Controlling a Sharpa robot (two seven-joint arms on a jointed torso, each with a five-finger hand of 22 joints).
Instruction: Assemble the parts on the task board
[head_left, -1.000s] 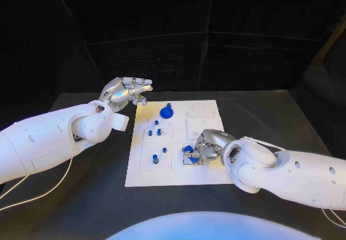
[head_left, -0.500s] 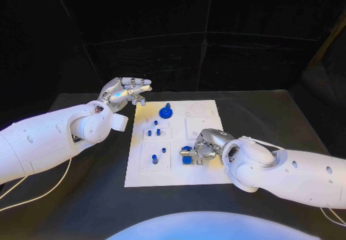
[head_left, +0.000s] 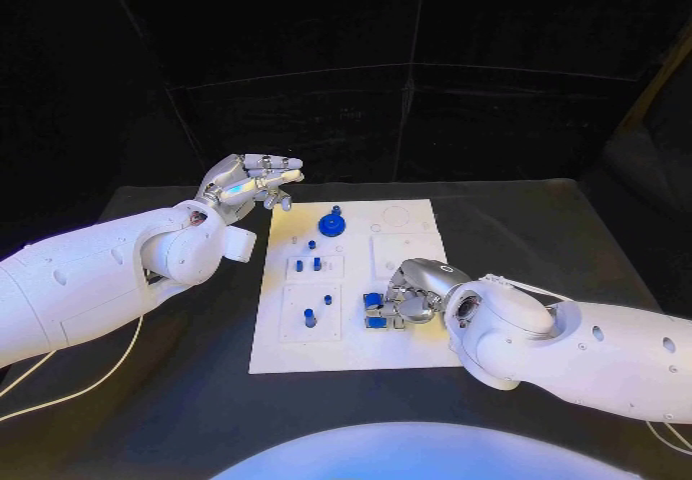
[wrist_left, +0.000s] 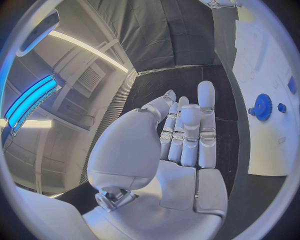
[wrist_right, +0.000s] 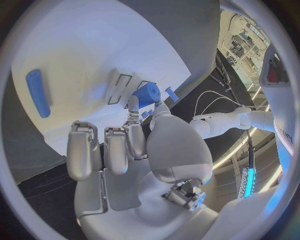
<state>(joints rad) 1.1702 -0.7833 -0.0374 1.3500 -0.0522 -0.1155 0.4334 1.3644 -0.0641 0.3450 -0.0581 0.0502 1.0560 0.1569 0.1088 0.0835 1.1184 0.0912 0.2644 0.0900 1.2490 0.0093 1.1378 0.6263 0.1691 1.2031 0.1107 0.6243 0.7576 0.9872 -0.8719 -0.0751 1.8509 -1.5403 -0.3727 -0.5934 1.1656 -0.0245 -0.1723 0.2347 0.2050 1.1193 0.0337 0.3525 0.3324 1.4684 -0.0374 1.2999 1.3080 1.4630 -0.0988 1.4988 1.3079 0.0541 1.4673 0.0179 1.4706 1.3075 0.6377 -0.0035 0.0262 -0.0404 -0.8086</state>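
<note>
A black table (head_left: 173, 400) stands before a black curtain (head_left: 361, 80) that hangs behind it. A pale cable (head_left: 65, 385) trails across the table's near left part, curving toward its edge.

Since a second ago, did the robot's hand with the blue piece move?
Yes. The right hand pinching the blue part shifted only very slightly over the task board.
</note>
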